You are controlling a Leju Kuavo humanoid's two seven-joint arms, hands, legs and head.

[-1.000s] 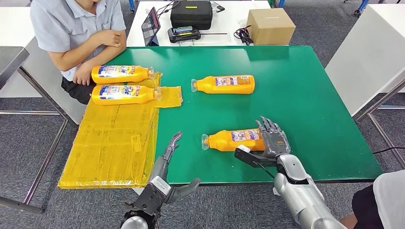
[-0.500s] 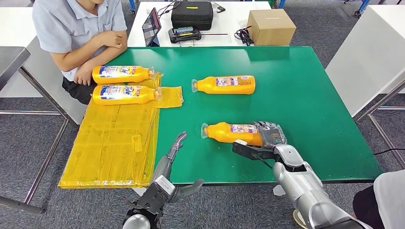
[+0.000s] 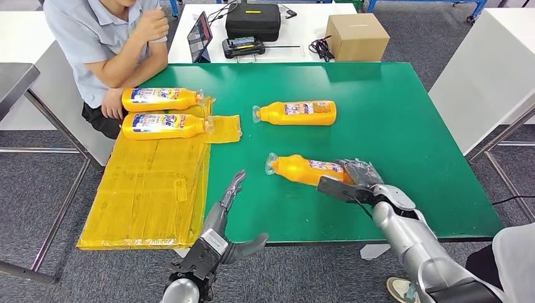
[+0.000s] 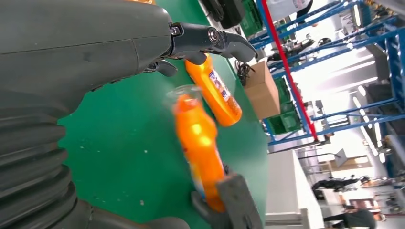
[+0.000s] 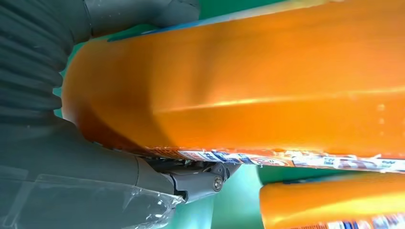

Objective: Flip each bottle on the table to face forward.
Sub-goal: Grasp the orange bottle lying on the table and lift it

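While the right hand [image 3: 361,178] grasps the near bottle [image 3: 306,170] by its base, fingers wrapped around it, the bottle lies tilted at the front of the green tabletop [image 3: 404,126], seemingly lifted at its neck. The left hand [image 3: 228,201] hovers empty, fingers spread.

Silver arms; grey ribbed wrist covers; dark grey fingers [image 3: 230,192]
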